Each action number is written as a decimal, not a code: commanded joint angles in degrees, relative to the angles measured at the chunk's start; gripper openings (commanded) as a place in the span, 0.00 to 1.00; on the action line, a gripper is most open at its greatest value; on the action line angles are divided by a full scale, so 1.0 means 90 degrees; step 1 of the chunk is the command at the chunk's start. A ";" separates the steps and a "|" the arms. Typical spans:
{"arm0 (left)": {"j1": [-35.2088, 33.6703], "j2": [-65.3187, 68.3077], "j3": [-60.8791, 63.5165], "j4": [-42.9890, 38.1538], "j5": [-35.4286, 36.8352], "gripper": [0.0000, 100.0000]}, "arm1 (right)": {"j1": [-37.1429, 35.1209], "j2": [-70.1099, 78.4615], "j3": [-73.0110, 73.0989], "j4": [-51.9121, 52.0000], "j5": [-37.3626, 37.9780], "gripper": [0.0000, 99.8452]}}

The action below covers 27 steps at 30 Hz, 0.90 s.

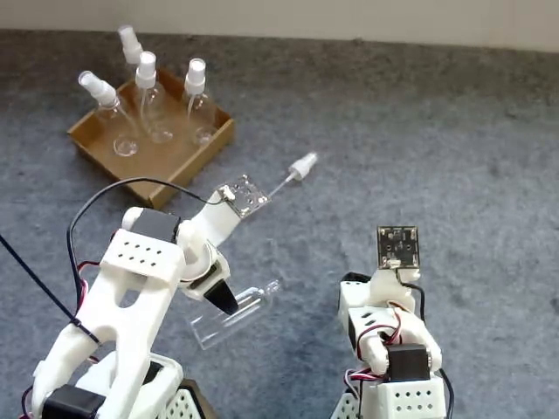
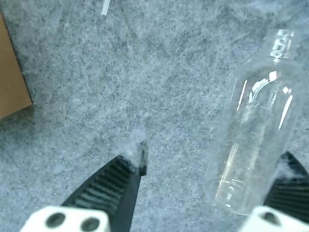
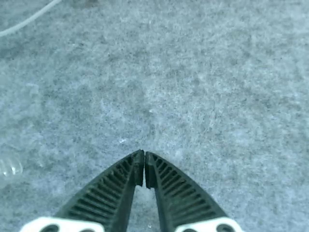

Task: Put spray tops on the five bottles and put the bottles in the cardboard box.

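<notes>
A clear bottle (image 1: 234, 312) with no top lies on its side on the grey carpet. My left gripper (image 2: 216, 161) stands open around it, and the bottle (image 2: 253, 130) lies close against one finger (image 2: 289, 186), apart from the other. A white spray top (image 1: 302, 166) with its thin tube lies loose on the carpet farther out. The cardboard box (image 1: 188, 160) at the far left holds several upright bottles (image 1: 155, 100) with spray tops on. My right gripper (image 3: 145, 166) is shut on nothing, low over bare carpet at the near right.
The box's edge (image 2: 12, 82) appears in the left wrist view. The loose top's tube (image 3: 29, 17) and the bottle's neck (image 3: 7, 169) appear in the right wrist view. Open carpet spreads across the middle and right.
</notes>
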 commanded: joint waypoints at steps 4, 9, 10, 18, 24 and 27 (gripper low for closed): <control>0.0112 0.0034 -0.0288 0.0068 -0.0059 0.34 | -0.0083 -0.0083 0.0923 0.0034 -0.0020 0.00; 0.0112 0.0034 -0.0278 0.0068 -0.0059 0.34 | -0.0083 -0.0083 0.0923 0.0034 -0.0020 0.00; 0.0112 0.0034 -0.0278 0.0068 -0.0059 0.34 | -0.0083 -0.0083 0.0923 0.0034 -0.0020 0.00; 0.0054 0.0024 -0.0366 0.0078 -0.0059 0.34 | -0.0083 -0.0083 0.0923 0.0034 -0.0020 0.00; -0.0044 0.0054 -0.1431 0.0899 -0.0059 0.34 | -0.0083 -0.0083 0.0923 0.0034 -0.0020 0.00; -0.0044 0.0278 -0.2310 0.1573 -0.0088 0.34 | -0.0083 -0.0083 0.0923 0.0034 -0.0020 0.00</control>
